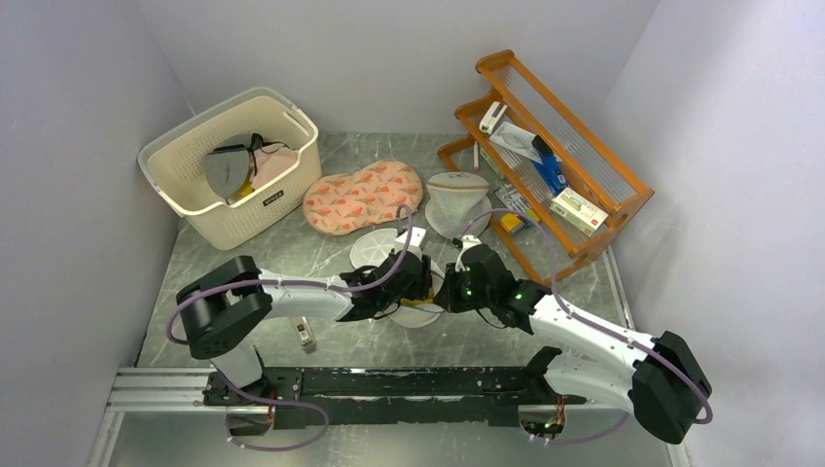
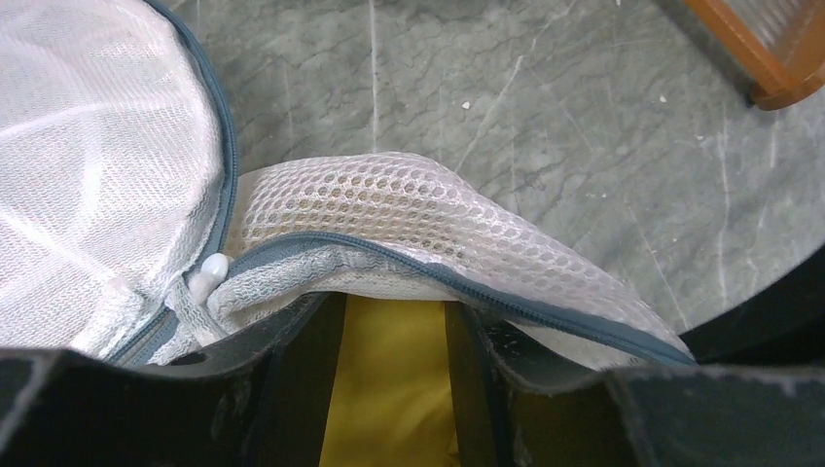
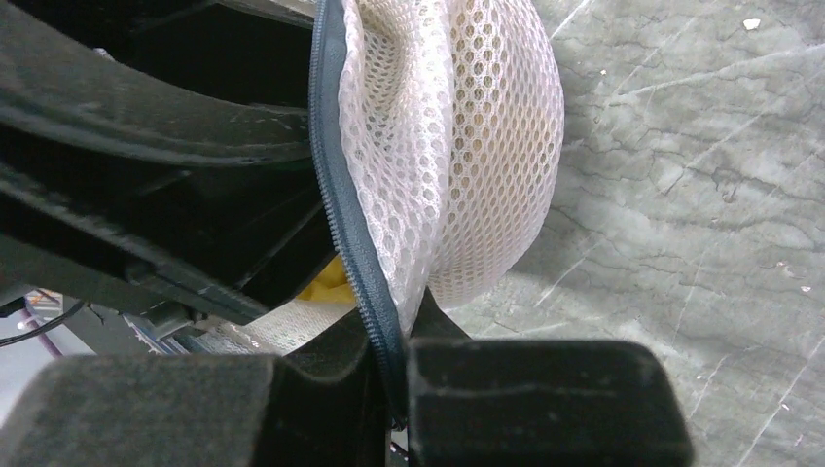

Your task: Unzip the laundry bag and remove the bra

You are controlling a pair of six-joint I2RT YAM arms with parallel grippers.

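Two-arm scene: we see both meet over the table point(image 1: 292, 258).
Laundry bag point(image 2: 409, 209): 5 o'clock from pink pad point(image 1: 362, 195).
Left end effector point(image 2: 387, 336): part open over yellow bra point(image 2: 389, 409).
Right end effector point(image 3: 389, 360): pinching zip rim point(image 3: 345, 224).

Left arm point(image 1: 292, 295) is showing white link shells, with a bulky black joint housing point(image 1: 219, 316) at lower left of the top view. Right arm point(image 1: 584, 341) is showing the same white shells and a black housing point(image 1: 669, 387) at lower right. Lilac cables point(image 1: 171, 321) are looping along both arms. Small green lights point(image 1: 469, 290) are glowing on the right wrist, mid-frame. In the wrist views, left gripper's fingers point(image 2: 292, 389) are appearing matte black with scuffed, dusty edges. Right gripper's fingers point(image 3: 545, 399) are appearing black and blocky.
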